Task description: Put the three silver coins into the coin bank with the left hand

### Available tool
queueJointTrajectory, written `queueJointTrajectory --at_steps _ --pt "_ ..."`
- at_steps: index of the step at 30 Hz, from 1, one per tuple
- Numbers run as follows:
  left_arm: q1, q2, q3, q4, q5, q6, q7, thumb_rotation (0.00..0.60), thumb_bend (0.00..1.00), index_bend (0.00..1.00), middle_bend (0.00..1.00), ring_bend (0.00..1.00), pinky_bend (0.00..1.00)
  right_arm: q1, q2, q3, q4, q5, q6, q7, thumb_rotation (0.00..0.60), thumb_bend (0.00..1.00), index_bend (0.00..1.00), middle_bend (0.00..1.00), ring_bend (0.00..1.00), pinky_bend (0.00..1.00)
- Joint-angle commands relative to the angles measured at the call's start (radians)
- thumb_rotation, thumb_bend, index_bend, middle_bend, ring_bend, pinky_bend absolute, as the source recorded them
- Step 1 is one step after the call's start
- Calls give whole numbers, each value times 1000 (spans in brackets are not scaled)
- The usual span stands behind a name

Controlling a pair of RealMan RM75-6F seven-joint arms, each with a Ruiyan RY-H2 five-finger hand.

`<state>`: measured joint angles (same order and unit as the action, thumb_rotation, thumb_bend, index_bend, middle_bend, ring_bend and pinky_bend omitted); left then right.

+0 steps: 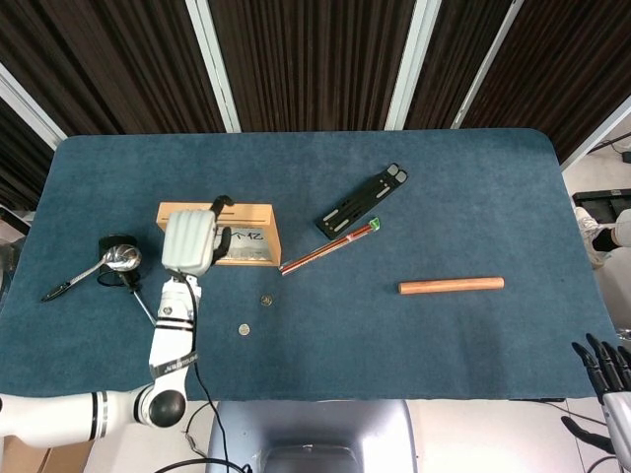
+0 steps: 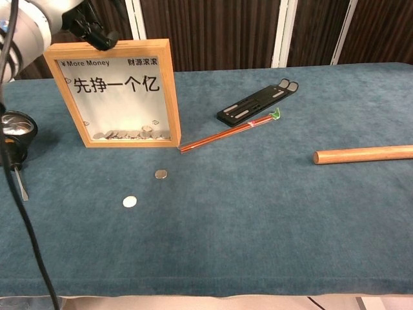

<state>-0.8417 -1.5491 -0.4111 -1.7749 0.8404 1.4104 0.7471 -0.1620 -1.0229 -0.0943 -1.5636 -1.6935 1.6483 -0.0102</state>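
Left hand (image 1: 188, 242) sits over the coin bank (image 2: 116, 93) top, at the slot; whether it pinches a coin I cannot tell. Two coins lie on the desk (image 1: 444, 197): one (image 2: 161, 174) near the bank, one (image 2: 130, 201) closer to the front edge. Next: lift away, descend on the nearer-bank coin.

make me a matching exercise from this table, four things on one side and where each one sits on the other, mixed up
Things:
1. coin bank
2. wooden rod
3. spoon
4. left hand

Places:
A. near the table's left edge
B. above the top edge of the wooden frame
C. upright, with coins piled behind its window
D. alone on the cloth, right of the red stick

Pairs: 1-C, 2-D, 3-A, 4-B
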Motion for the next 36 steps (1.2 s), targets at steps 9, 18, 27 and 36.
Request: queueJointTrajectory --at_steps 9,18,27,36 --pt "287 -86 469 -58 444 116 -232 600 455 416 1000 1000 1000 -2 -11 -12 1 -35 9 -24 600 223 0 0 0 0" --pt "367 -269 515 248 477 54 -261 600 448 411 1000 1000 1000 -11 -7 -20 11 -64 41 -5 600 223 0 0 0 0" --pt "381 -367 475 429 456 -3 -195 600 450 416 1000 1000 1000 -12 -1 -20 19 -60 45 17 600 223 0 0 0 0" --pt "395 -422 420 546 445 -40 -160 600 441 414 1000 1000 1000 -9 3 -20 17 -55 35 14 600 223 0 0 0 0"
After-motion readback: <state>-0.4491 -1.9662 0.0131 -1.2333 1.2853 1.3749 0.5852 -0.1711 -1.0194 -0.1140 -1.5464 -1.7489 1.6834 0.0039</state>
